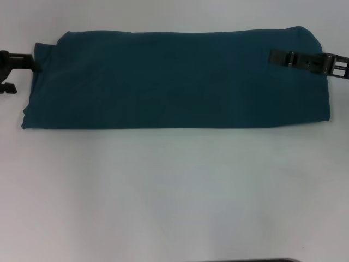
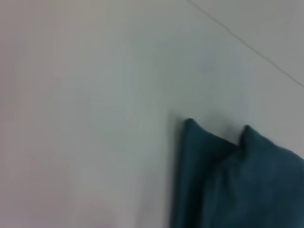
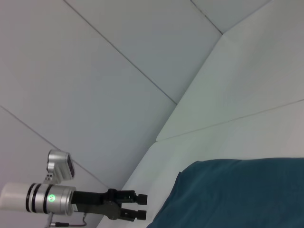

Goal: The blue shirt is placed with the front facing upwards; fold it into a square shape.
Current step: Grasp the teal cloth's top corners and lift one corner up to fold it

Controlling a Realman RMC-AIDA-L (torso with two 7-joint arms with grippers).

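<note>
A plain white, smooth-topped desk (image 1: 174, 191) fills the head view, its bare surface stretching wide toward the near edge. At that near edge, low in the view, a thin dark strip (image 1: 248, 260) shows; what it is cannot be told. In the right wrist view, pale grey wall panels (image 3: 95, 71) rise behind the desk, divided by thin straight seams. A similar thin seam line (image 2: 247, 45) crosses the pale surface in the left wrist view.

We see the blue shirt (image 1: 174, 79) as soft matt cloth, table (image 1: 174, 191) smooth matt white; left gripper (image 3: 135, 206) black plastic w/ glossy metal wrist.
</note>
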